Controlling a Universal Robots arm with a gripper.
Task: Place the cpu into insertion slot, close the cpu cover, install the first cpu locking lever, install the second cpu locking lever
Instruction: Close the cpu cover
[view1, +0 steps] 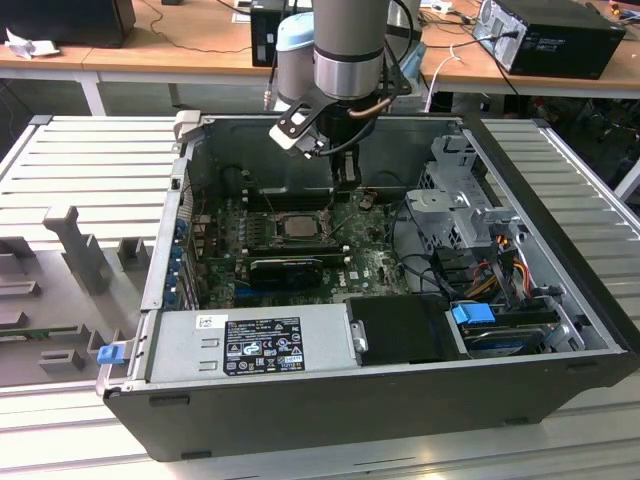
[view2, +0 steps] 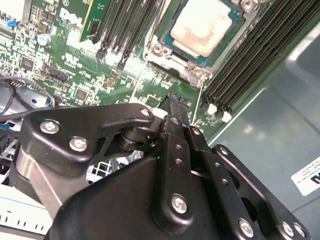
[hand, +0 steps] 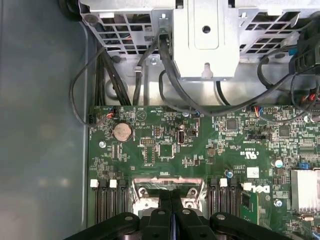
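Observation:
The cpu lies flat in the insertion slot on the green motherboard, its pale metal top facing up. The cpu cover, a silver frame, lies around the chip; I cannot tell whether it is locked down. My gripper hangs just above the board beside the socket, on the exterior view's right of it. Its black fingers are pressed together with nothing between them. In the first wrist view the gripper points at the socket's near edge.
The open computer case rests on a ribbed metal table. A power-supply box fills the front. A drive cage with cables stands at the exterior view's right. Black memory slots flank the socket, and a long black card lies before it.

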